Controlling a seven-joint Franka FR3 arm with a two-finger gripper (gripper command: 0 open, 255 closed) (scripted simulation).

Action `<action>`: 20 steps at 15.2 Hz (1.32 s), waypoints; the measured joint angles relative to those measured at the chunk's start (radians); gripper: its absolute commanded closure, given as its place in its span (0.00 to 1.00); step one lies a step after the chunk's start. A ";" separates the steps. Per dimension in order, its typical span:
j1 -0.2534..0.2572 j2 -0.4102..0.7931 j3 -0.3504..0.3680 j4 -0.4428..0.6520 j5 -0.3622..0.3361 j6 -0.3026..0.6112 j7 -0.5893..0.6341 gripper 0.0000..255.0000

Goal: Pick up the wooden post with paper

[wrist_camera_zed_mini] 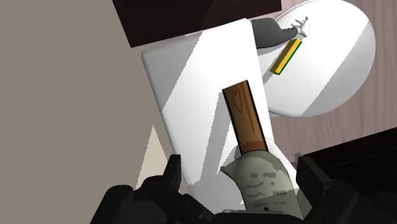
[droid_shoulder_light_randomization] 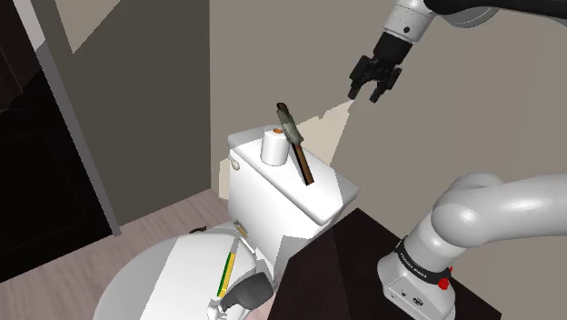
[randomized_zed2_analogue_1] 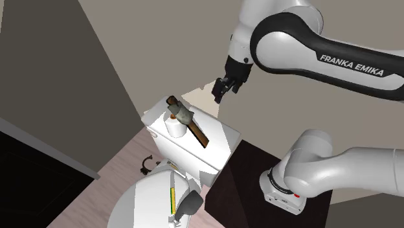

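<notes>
your tool (droid_shoulder_light_randomization: 373,84) hangs open in the air, fingers apart and clasping nothing, above the tank (droid_shoulder_light_randomization: 273,195) and toward the shoulder view's right of it. the post (droid_shoulder_light_randomization: 305,167) is on the tank lid, tilted hard. its foot meets the lid toward the shoulder view's right and its top leans up and to the left. a mottled grey-green wad of paper (droid_shoulder_light_randomization: 291,133) wraps the upper part, with a dark tip poking out above it. a white roll (droid_shoulder_light_randomization: 274,147) stands upright just beside the post, on the shoulder view's left of it. from these angles you can't tell whether the two touch.

in the wrist view the paper end lies between the open fingers but neither finger touches it, so nothing is held yet. the bare brown shaft runs on away from the tool across the lid.

treat the post as light and stiff, a thin flat slat that shouldn't bend in the jaws. the paper looks soft and would likely crush or slip, so take hold on the bare wood just below the wrap, with the fingers across the slat's narrow width. with that lean it is probably poorly balanced, and a nudge could tip it off the lid or knock the roll. come in along the tilt and close gently before you lift.
</notes>
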 measured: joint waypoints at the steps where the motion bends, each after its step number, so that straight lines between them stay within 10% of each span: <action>1: 0.000 0.000 0.000 0.000 0.000 0.000 0.000 0.00; 8: -0.069 0.264 0.288 0.184 -0.146 0.006 0.359 0.00; 14: -0.128 0.633 0.536 0.456 -0.411 -0.134 0.763 0.00; 20: -0.004 1.124 0.594 0.879 -0.743 -0.464 1.091 0.00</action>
